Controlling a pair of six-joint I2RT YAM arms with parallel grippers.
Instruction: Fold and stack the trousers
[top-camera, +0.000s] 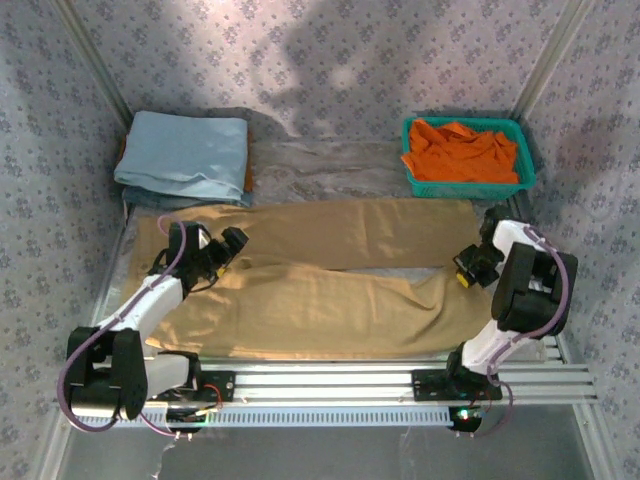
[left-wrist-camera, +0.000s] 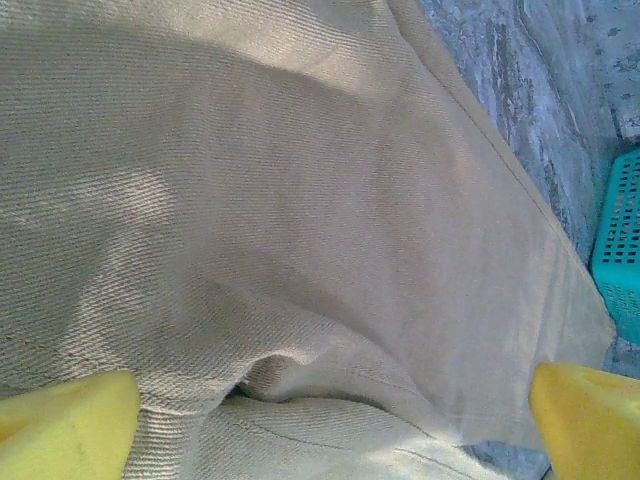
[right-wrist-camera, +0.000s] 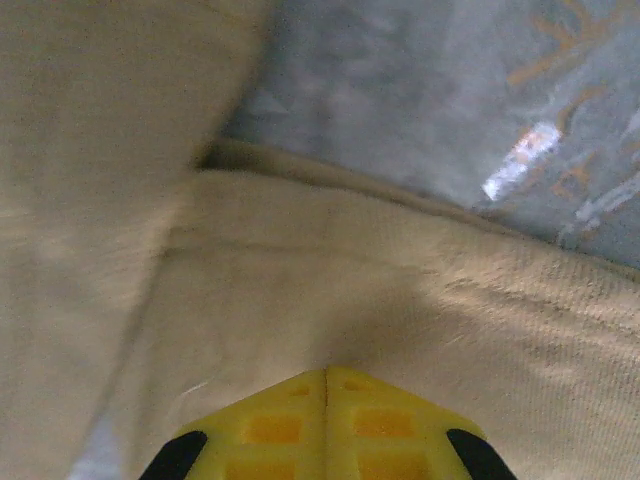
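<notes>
Tan trousers (top-camera: 330, 290) lie spread flat across the surface (top-camera: 330, 160), legs running side to side. The left gripper (top-camera: 232, 244) hovers over their left end, jaws wide open, holding nothing. The right gripper (top-camera: 468, 268) is over their right end, jaws pressed together, gripping the fabric

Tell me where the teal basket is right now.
In the top view the teal basket sits at the far right, holding the orange garment, just beyond the spread trousers.
</notes>
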